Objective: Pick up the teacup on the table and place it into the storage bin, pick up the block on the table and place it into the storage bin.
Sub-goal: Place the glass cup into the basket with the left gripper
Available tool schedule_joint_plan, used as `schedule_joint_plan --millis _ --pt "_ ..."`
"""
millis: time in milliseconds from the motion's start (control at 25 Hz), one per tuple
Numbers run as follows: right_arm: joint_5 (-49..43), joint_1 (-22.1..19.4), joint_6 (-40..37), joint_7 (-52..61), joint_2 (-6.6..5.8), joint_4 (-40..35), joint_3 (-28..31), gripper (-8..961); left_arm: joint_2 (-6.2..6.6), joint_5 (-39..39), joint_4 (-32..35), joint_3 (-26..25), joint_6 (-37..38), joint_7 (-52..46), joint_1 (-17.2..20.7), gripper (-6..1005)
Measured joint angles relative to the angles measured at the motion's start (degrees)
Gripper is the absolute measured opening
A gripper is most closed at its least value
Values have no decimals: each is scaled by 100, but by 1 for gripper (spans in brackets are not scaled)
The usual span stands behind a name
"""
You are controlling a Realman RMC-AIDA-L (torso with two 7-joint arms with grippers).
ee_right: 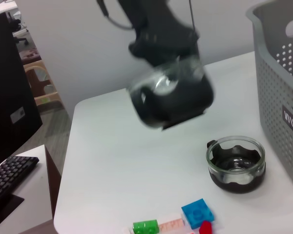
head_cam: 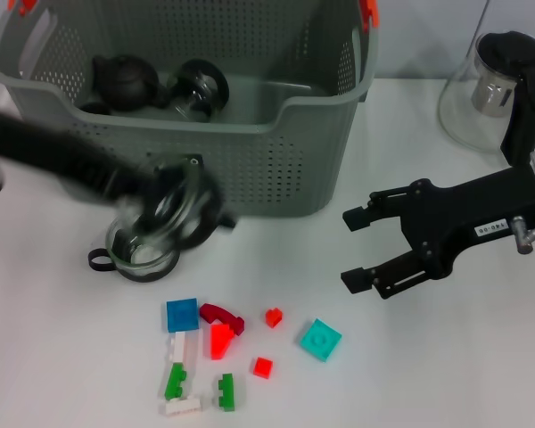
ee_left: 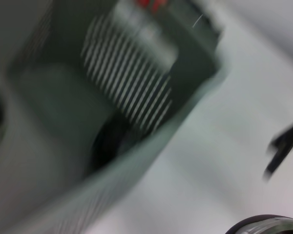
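The grey-green storage bin (head_cam: 276, 134) stands at the back of the table and also shows in the right wrist view (ee_right: 278, 73). My left gripper (head_cam: 169, 209), blurred with motion, is in front of the bin's front wall and is shut on a glass teacup (ee_right: 173, 90), held above the table. A second glass teacup (head_cam: 141, 257) with a dark base stands on the table just below it, also seen in the right wrist view (ee_right: 236, 163). Several small blocks lie in front, among them a blue one (head_cam: 182, 314) and a teal one (head_cam: 320, 340). My right gripper (head_cam: 352, 248) is open and empty, right of the bin.
Inside the bin are a black teapot (head_cam: 125, 80) and a glass cup (head_cam: 201, 89). A glass pitcher (head_cam: 495, 85) stands at the back right. Red (head_cam: 220, 339), green (head_cam: 175, 382) and white (head_cam: 183, 406) blocks lie near the front edge.
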Motion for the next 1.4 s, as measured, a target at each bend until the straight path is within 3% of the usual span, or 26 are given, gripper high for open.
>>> schedule_joint_plan --millis 160,240,560,680,760,880,1080,1400 --pt "-2 -62 -71 13 -27 0 45 946 34 -310 -131 -10 -376 -35 -511 40" --pt "-2 -75 -144 38 -37 -8 84 946 109 -238 -321 15 -763 -43 -843 41" --pt "-1 -127 -371 131 -40 -1 276 947 844 656 -2693 118 -2941 -180 -1874 41" --pt "-1 -149 -372 133 -22 0 276 947 1020 980 -3416 150 -3735 -267 -2078 41" --pt "-1 -158 -373 133 -12 2 276 947 1062 1160 -3649 182 -4117 -308 -2163 41" --pt "-1 -164 -371 135 4 4 275 947 1056 1417 -3827 195 -4493 -354 -2256 42" --pt "-1 -163 -338 136 23 6 272 946 853 2154 -4312 312 -5386 -516 -2484 42" --pt "-1 -157 -325 136 38 6 270 947 537 2384 -4599 941 -6117 -700 -2540 42"
